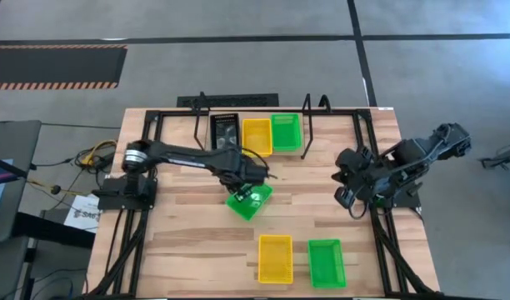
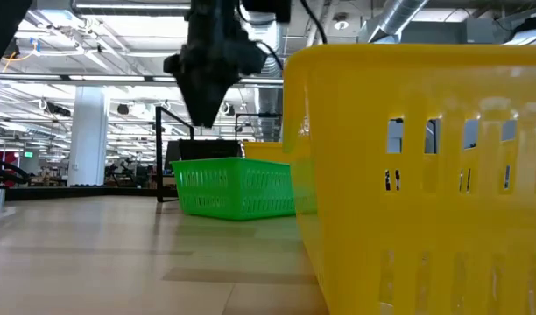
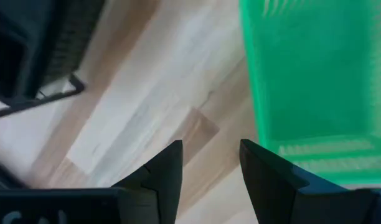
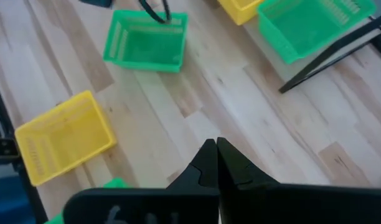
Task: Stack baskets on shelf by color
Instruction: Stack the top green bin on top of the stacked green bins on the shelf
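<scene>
Lining up on the loose green basket – mid-table

The shelf point(image 1: 322, 125) at the far edge already carries black, yellow and green stacks. My left gripper point(image 1: 246, 185), fingers spread and empty, hangs over the tilted green basket point(image 1: 249, 202) – I should straddle one wall squarely before closing. My right gripper point(image 4: 215, 163) waits clenched at the right.
</scene>
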`<state>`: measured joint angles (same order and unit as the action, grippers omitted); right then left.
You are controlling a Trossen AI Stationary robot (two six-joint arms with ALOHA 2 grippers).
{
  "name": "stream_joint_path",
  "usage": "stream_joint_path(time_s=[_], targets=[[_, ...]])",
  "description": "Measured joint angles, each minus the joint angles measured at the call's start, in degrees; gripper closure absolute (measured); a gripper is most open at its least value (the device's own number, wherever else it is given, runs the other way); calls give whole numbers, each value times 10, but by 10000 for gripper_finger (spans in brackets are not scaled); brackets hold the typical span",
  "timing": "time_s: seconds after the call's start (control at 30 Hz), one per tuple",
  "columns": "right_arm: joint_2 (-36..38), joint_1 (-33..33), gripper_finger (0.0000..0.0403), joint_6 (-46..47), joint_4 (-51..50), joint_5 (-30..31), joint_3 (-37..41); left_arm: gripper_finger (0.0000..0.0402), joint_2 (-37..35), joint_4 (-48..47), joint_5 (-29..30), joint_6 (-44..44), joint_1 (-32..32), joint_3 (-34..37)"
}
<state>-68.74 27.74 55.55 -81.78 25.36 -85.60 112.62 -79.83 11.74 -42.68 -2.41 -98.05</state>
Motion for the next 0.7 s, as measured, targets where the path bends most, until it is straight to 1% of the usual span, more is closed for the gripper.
stream_joint_path(time_s=[0.13, 0.23, 0.3, 0.43, 0.6, 0.7], targets=[[-12, 17, 400, 1, 3, 0, 0, 256, 45, -18, -2, 3, 0, 0], [-19, 30, 400, 1, 4, 0, 0, 256, 67, -13, -40, 4, 1, 0], [-19, 36, 400, 1, 6, 0, 0, 256, 73, 0, -57, 0, -3, -1], [-19, 47, 400, 1, 7, 0, 0, 256, 74, 12, -55, -16, -7, -9], [-19, 57, 400, 1, 7, 2, 0, 256, 73, 10, -53, -40, -6, -38], [-18, 57, 400, 0, 6, 2, 0, 256, 73, 24, -54, -73, -6, -55]])
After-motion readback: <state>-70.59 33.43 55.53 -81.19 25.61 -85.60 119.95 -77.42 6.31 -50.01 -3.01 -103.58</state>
